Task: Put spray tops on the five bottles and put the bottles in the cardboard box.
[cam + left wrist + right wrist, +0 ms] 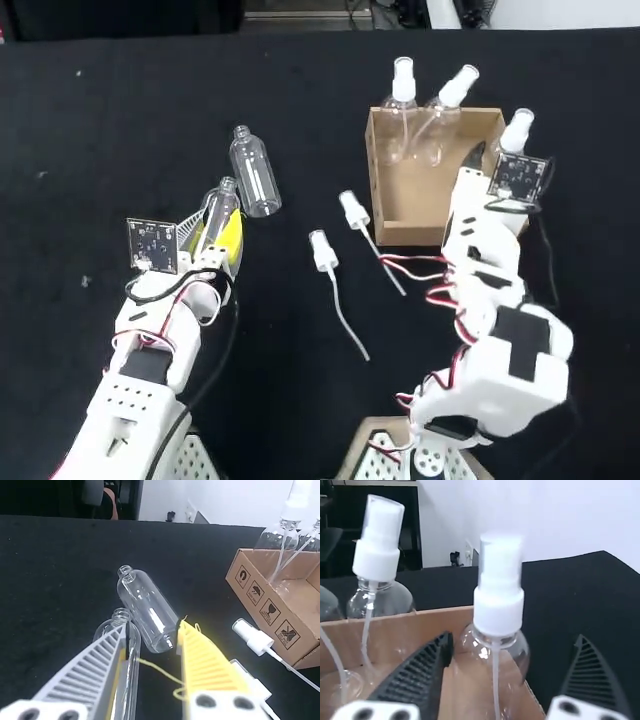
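Counter (110, 110): black surface, carries all items

Cardboard box (385, 190): at 2 o'clock on the counter, open side up. First capped bottle (402, 125) and second capped bottle (435, 130) stand inside against its 12 o'clock wall, just beside each other, the second tilted.

Right claw (515, 640): spread, one black finger on each side of the third capped bottle (495, 630), neither seen touching it. This bottle stands upright at the box's 1 o'clock corner. Its base is inside the wall.

Left claw (153, 625): at 8 o'clock on the counter, part shut. First uncapped bottle (117, 630) lies beneath its fingers with the neck toward 12 o'clock, partly under the grey finger and apart from the yellow one. Second uncapped bottle (147, 607) lies on its side just beside it, at 1 o'clock.

Loose spray tops: near spray top (352, 210) lies just beside the box's 9 o'clock wall. Far spray top (323, 250) lies at its 7 o'clock. Both tubes trail toward 5 o'clock
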`<state>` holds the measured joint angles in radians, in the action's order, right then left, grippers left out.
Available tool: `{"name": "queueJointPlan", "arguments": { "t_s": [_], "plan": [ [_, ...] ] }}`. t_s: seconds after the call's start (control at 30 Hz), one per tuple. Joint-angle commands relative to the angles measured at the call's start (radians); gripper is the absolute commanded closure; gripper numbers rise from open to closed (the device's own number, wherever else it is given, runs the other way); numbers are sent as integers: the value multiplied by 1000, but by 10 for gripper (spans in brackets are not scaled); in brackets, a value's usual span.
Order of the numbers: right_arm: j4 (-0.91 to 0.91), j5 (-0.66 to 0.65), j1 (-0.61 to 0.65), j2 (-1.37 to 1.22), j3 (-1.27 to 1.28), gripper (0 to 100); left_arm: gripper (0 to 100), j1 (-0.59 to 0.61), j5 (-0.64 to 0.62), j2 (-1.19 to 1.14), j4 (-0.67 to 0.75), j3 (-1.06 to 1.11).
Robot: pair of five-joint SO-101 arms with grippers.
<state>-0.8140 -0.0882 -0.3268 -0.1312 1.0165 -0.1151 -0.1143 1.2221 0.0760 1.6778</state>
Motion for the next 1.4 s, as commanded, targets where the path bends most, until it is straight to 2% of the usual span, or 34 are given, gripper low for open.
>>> {"name": "queueJointPlan", "arguments": {
  "t_s": [0.0,0.53,0.8,1.03,1.1,1.2,1.27,1.37],
  "plan": [
    [-6,-8,20,91,13,691,837,-12,11,15,21,24],
    [-8,-8,41,154,77,691,837,-12,11,15,21,24],
    [-6,-5,37,308,183,691,837,-12,11,15,21,24],
    [-6,2,6,507,381,692,837,-12,11,15,21,24],
    [-6,41,-14,570,450,731,837,-12,11,15,21,24],
    [-6,135,-72,670,519,896,837,-12,11,15,21,24],
    [5,133,-100,723,527,982,837,-12,11,15,21,24],
    [192,35,-106,786,486,953,837,-12,11,15,21,24]
  ]
}}
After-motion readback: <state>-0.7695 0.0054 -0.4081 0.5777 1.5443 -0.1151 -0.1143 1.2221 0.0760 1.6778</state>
